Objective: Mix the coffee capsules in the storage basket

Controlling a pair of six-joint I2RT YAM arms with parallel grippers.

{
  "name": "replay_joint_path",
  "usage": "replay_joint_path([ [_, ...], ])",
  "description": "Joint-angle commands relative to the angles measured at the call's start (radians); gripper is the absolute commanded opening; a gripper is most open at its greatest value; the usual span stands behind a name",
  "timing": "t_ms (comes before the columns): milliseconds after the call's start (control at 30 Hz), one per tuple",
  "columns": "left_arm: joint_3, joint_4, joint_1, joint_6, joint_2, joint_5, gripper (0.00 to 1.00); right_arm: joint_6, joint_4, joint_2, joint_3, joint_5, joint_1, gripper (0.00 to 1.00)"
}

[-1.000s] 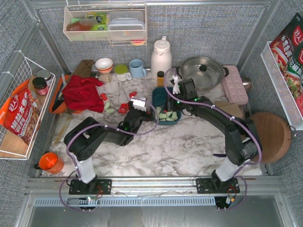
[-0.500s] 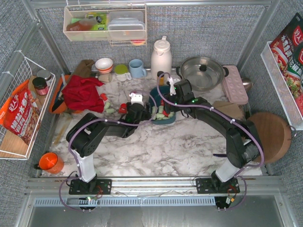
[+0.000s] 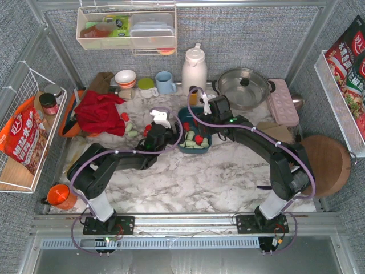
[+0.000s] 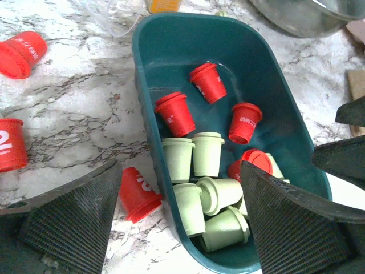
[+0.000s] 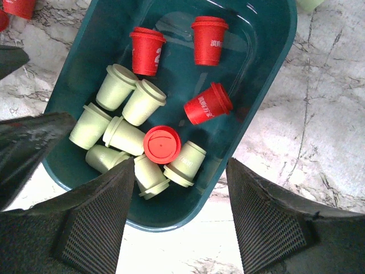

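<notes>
The dark teal storage basket [image 3: 209, 138] [image 4: 142, 74] [image 5: 279, 74] lies mid-table and holds several coffee capsules, red ones [image 5: 147, 51] toward its far end and mint green ones [image 4: 207, 154] piled at its near end. My left gripper [image 3: 174, 137] [image 4: 179, 228] is open, straddling the basket's near-left wall and holding nothing. A red capsule [image 4: 137, 194] lies on the table just outside that wall. My right gripper [image 3: 206, 130] [image 5: 179, 222] is open and empty over the basket's near-right corner.
Loose red capsules [image 4: 20, 54] and green capsules [image 3: 131, 128] lie on the marble left of the basket, beside a red cloth [image 3: 100, 111]. Behind stand a blue mug [image 3: 165, 83], a white thermos [image 3: 194, 68] and a steel pot [image 3: 244, 85]. An orange cup [image 3: 60, 197] sits near left.
My right gripper stayed over the basket and opened wider. More red capsules show in the basket. The left arm's elbow swung left while its gripper stayed by the basket.
</notes>
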Motion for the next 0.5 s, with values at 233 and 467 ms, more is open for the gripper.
replay_joint_path([
  [233, 0.006, -0.305, 0.023, -0.176, -0.088, -0.236, 0.75, -0.016, -0.007, -0.006, 0.009, -0.002, 0.005, 0.69],
  [467, 0.076, -0.349, 0.045, -0.223, 0.037, -0.115, 0.71, -0.022, -0.026, 0.004, 0.019, -0.009, 0.005, 0.69],
])
